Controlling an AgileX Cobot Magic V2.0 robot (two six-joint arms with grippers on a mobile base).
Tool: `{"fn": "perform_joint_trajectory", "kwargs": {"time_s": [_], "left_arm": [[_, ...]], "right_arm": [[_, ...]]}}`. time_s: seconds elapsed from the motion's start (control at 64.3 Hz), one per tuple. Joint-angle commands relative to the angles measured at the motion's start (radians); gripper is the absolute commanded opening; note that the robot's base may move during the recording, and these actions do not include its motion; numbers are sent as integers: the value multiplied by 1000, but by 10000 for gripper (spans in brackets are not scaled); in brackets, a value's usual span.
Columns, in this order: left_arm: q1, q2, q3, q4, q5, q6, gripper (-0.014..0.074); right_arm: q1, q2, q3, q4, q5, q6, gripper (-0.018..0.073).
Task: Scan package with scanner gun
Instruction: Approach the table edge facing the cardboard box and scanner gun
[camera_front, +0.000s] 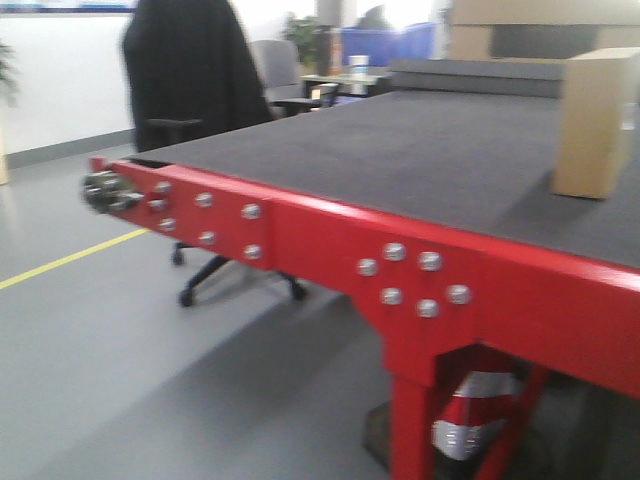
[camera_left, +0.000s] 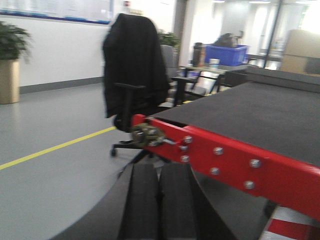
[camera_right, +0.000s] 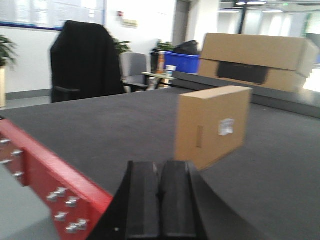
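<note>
Front view: the package (camera_front: 597, 125) stood upright on the red-framed table (camera_front: 330, 240), far right and cut off by the frame edge. No arms showed here.

Left wrist view: the left gripper (camera_left: 159, 172) was pinched shut on nothing, down off the table's corner. No package in sight.

Right wrist view: the right gripper (camera_right: 160, 167) was closed and empty too. The package (camera_right: 214, 125) sat dead ahead, slightly right, with its label (camera_right: 226, 126) facing it, so I'd say the right arm was nearer. Everything was blurry, and I couldn't spot the scanner gun anywhere.
</note>
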Motion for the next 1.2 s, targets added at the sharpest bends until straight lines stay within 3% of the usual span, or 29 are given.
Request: {"fn": "perform_joint_trajectory", "kwargs": {"time_s": [0.0, 1.181], "left_arm": [[-2, -3, -1, -1, -18, -7, -111], [-2, -3, -1, -1, -18, -7, -111]], "right_arm": [[2, -4, 1, -7, -20, -8, -153], [2, -4, 1, -7, -20, -8, -153]]}}
